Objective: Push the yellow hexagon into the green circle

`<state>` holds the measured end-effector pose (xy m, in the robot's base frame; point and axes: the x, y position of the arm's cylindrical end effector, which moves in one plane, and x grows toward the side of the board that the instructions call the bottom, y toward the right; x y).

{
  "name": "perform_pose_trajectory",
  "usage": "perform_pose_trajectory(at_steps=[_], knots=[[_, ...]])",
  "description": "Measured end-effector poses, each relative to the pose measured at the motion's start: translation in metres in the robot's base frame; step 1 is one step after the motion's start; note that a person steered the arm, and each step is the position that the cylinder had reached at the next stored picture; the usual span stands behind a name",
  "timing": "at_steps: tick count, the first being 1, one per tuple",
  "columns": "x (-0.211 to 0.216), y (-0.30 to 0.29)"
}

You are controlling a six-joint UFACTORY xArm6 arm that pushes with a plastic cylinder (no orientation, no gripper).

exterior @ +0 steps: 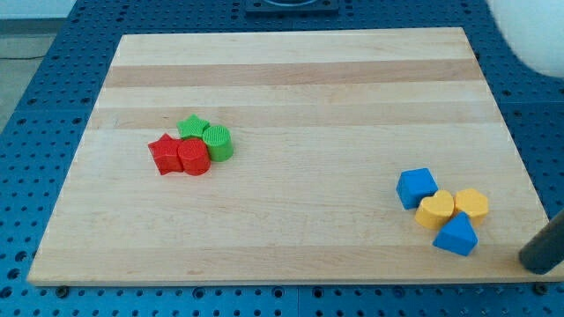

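Observation:
The yellow hexagon lies near the view's bottom right, touching a yellow heart on its left. The green circle is far off at the left centre, in a tight cluster with a green star, a red circle and a red star. My tip is at the board's lower right edge, to the right of and slightly below the yellow hexagon, apart from it. The rod rises out of the view's right side.
A blue cube sits left of the yellow pair and a blue triangle just below them. The wooden board lies on a blue perforated table. A blurred white shape fills the top right corner.

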<state>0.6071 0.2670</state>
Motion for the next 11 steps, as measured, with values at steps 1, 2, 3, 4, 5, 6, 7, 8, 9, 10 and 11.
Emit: perform_pose_trajectory(at_steps=[1, 2, 3, 4, 5, 6, 7, 8, 9, 10, 11], knots=[[-0.031, 0.000], [-0.039, -0.026], [-0.053, -0.050], [-0.056, -0.080], [-0.060, -0.115], [-0.070, -0.152], [-0.093, -0.188], [-0.115, -0.224], [-0.128, -0.261], [-0.128, -0.292], [-0.124, -0.313]])
